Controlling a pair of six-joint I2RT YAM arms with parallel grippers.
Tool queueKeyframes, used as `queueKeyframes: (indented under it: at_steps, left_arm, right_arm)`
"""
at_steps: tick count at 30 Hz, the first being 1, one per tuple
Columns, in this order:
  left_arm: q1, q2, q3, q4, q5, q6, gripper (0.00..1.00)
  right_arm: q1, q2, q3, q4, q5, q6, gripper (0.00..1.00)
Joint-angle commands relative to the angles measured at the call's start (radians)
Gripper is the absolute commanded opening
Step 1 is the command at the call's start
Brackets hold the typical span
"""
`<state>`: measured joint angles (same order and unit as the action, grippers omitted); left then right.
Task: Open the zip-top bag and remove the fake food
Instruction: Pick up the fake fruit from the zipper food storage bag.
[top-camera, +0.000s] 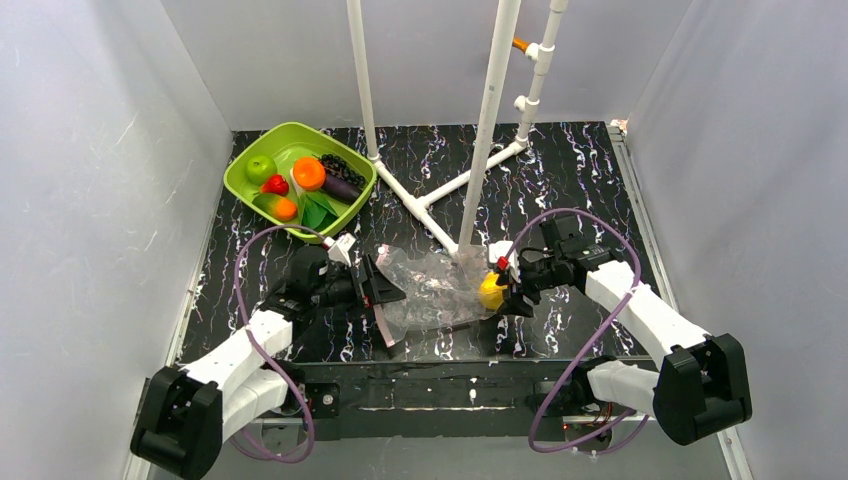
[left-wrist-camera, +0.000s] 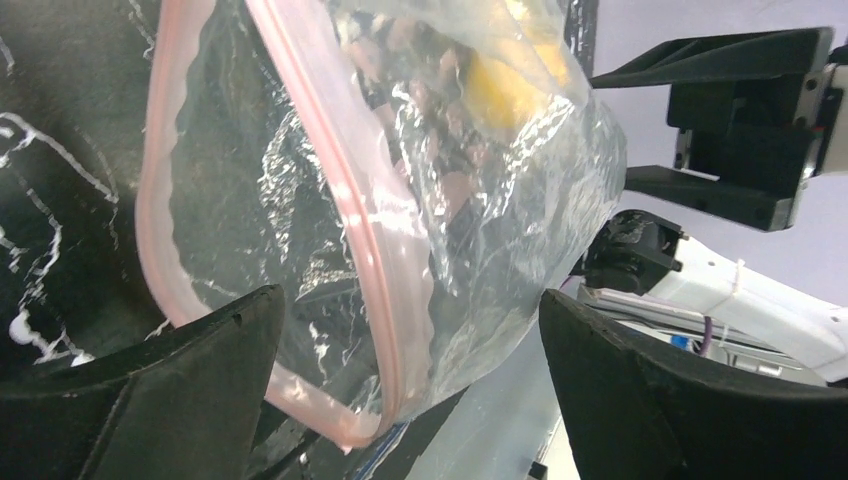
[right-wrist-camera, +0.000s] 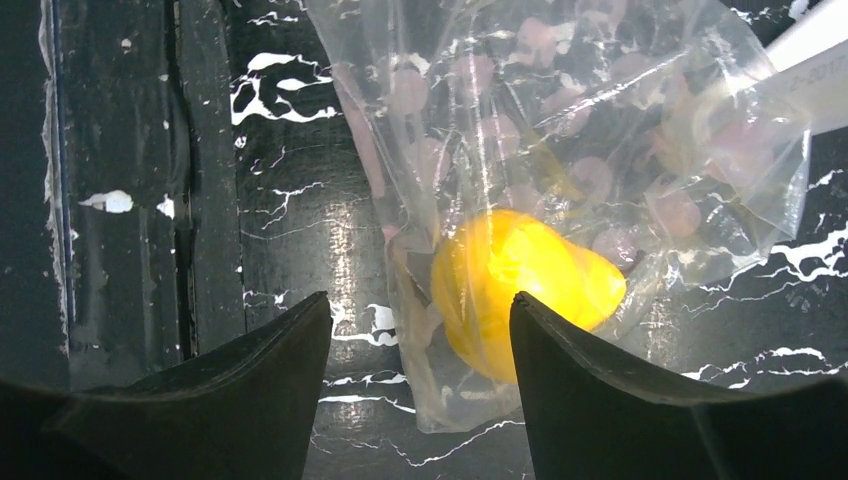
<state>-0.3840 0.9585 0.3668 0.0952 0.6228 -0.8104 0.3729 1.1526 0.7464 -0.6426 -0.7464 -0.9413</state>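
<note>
The clear zip-top bag (top-camera: 432, 288) lies on the black marbled table between my two grippers. Its pink zip strip (left-wrist-camera: 372, 250) gapes open at my left gripper (top-camera: 386, 296), whose jaws are wide apart around the bag's mouth (left-wrist-camera: 410, 330). A yellow lemon (top-camera: 490, 291) sits inside the bag at its closed end. My right gripper (top-camera: 508, 290) is open there, its jaws standing apart on either side of the bag's corner and the lemon (right-wrist-camera: 520, 285). The other fake food, a green apple (top-camera: 260, 167), an orange (top-camera: 309, 173), grapes and an eggplant, lies in the lime-green tray (top-camera: 245, 188).
A white pipe frame (top-camera: 480, 150) stands behind the bag, one upright just beyond it, with feet spreading across the table. The tray is at the back left. Grey walls close in both sides. The table's front edge (top-camera: 450, 365) runs just below the bag.
</note>
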Motion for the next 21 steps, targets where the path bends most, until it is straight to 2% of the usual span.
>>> queueKeyframes:
  at_steps: [1,4,10,12,17,21]
  left_arm:
    - [-0.006,0.041,-0.027,0.177,0.071,-0.042,0.98]
    - [-0.008,0.056,-0.029,0.200,0.086,-0.042,0.98]
    - [-0.026,0.085,-0.019,0.210,0.095,-0.033,0.95]
    - [-0.038,0.096,-0.019,0.224,0.089,-0.039,0.91]
    - [-0.057,0.151,-0.011,0.252,0.088,-0.052,0.72]
    - [-0.061,0.164,-0.004,0.232,0.075,-0.044,0.69]
  right_arm:
    - [-0.010,-0.020,-0.002,-0.078,-0.056,-0.182,0.75]
    - [-0.016,-0.026,-0.020,-0.084,-0.029,-0.227,0.81]
    - [-0.020,-0.013,-0.044,-0.039,0.042,-0.232,0.85]
    - [-0.023,-0.012,-0.053,-0.004,0.082,-0.220,0.85]
    - [-0.023,0.011,-0.054,0.032,0.144,-0.265,0.87]
    - [-0.023,0.010,-0.031,-0.003,0.166,-0.367,0.91]
